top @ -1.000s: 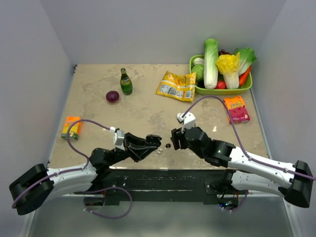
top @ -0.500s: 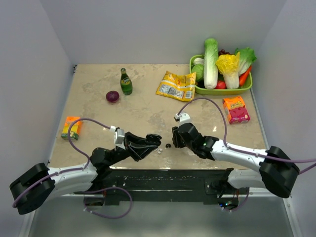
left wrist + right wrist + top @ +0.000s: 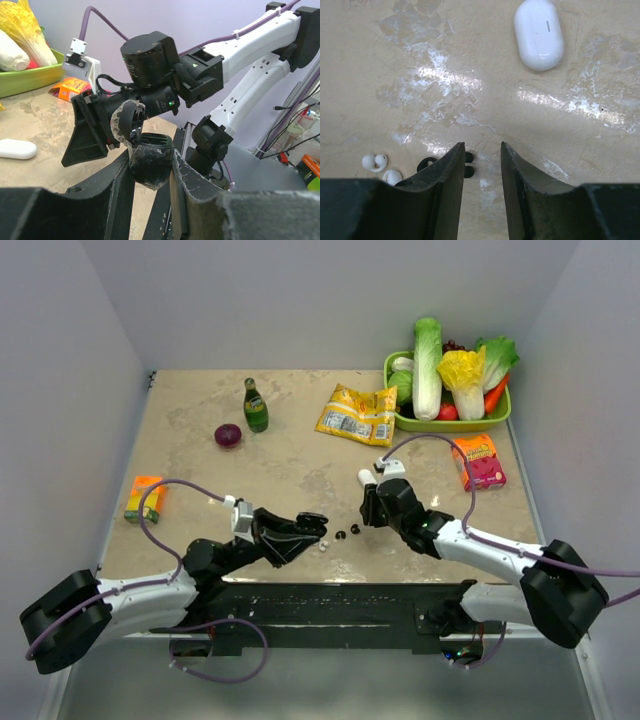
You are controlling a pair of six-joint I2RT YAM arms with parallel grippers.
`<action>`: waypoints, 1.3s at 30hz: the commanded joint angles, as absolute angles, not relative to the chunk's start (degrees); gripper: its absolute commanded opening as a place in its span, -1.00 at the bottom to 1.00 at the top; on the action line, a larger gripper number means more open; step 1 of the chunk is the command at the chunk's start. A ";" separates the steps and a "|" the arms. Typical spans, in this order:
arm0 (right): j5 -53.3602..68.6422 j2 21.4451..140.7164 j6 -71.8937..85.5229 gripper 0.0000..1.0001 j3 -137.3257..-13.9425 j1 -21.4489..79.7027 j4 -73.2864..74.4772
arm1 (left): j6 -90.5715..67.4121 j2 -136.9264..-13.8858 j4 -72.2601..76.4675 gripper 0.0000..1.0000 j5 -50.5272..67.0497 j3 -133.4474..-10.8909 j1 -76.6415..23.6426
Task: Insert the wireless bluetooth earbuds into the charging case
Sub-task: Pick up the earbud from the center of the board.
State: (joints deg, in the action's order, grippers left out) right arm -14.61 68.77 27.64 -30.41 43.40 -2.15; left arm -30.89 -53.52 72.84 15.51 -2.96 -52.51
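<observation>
right gripper [image 3: 481, 146] has drawn back, fingers narrow and empty, leaving a second black bit [image 3: 354, 530] beside the first; earbuds [image 3: 375, 162] lie untouched well apart from the case [image 3: 538, 34], left gripper [image 3: 151, 172] clamped on a black holder [image 3: 150, 150], so probably no insertion yet.

Top view looks down from behind me; left wrist low, sideways; right wrist straight down, close; both wrists share the smooth white oval case [image 3: 538, 34].

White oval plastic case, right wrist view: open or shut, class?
Shut: the white oval plastic case lies flat on the tabletop, a smooth whole shell, no cavity showing.
</observation>
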 commanded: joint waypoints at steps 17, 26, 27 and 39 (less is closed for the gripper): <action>-3.26 70.12 24.09 -0.10 -31.19 47.10 -5.01 | -29.88 -57.21 100.63 -1.00 19.16 13.01 -52.38; -4.74 75.85 22.06 -0.31 -34.80 49.83 -2.99 | -30.59 -59.24 103.10 -1.00 19.07 13.18 -52.38; -4.83 76.02 22.06 -0.32 -34.89 49.83 -2.90 | -30.59 -59.06 103.01 -1.00 18.99 13.36 -52.38; -8.09 77.34 24.69 -0.38 -35.25 48.96 0.97 | -30.15 -59.32 102.04 -1.00 18.72 13.36 -52.38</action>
